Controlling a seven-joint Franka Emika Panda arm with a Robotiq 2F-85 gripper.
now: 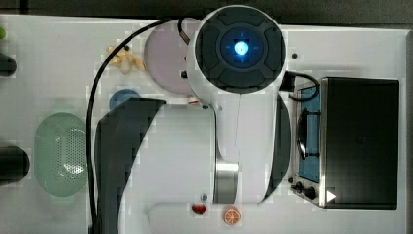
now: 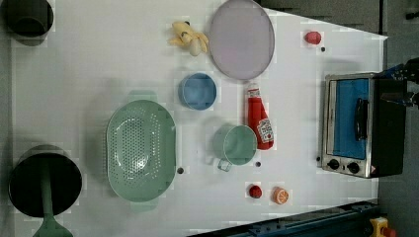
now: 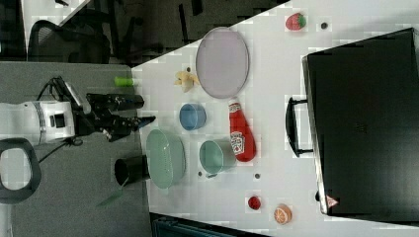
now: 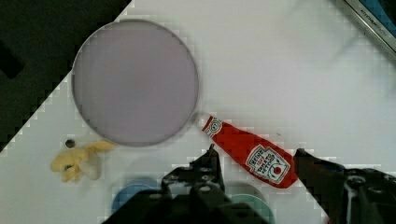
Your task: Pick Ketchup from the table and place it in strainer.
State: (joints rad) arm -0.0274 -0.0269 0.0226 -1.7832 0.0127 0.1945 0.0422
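The ketchup [image 2: 259, 118] is a red bottle with a white cap. It lies flat on the white table between the purple plate and the small green cup. In the wrist view the ketchup [image 4: 252, 154] lies between the two dark fingers of my gripper [image 4: 257, 158], which is open. The right view shows the gripper [image 3: 143, 111] held well above the table and holding nothing. The strainer [image 2: 141, 150], a pale mint-green oval basket with a perforated bottom, stands empty at the left view's left of the cup. My arm [image 1: 238, 122] covers the middle of the top view, with the strainer [image 1: 61, 153] at the top view's left.
A toaster oven [image 2: 358, 126] stands at the left view's right. Near the ketchup are a purple plate [image 2: 241, 38], a blue bowl [image 2: 197, 91] and a green cup [image 2: 237, 144]. A yellow plush toy, strawberry [image 2: 312, 37], small red item [image 2: 255, 191], orange slice [image 2: 280, 195] and black pot [image 2: 44, 187] lie around.
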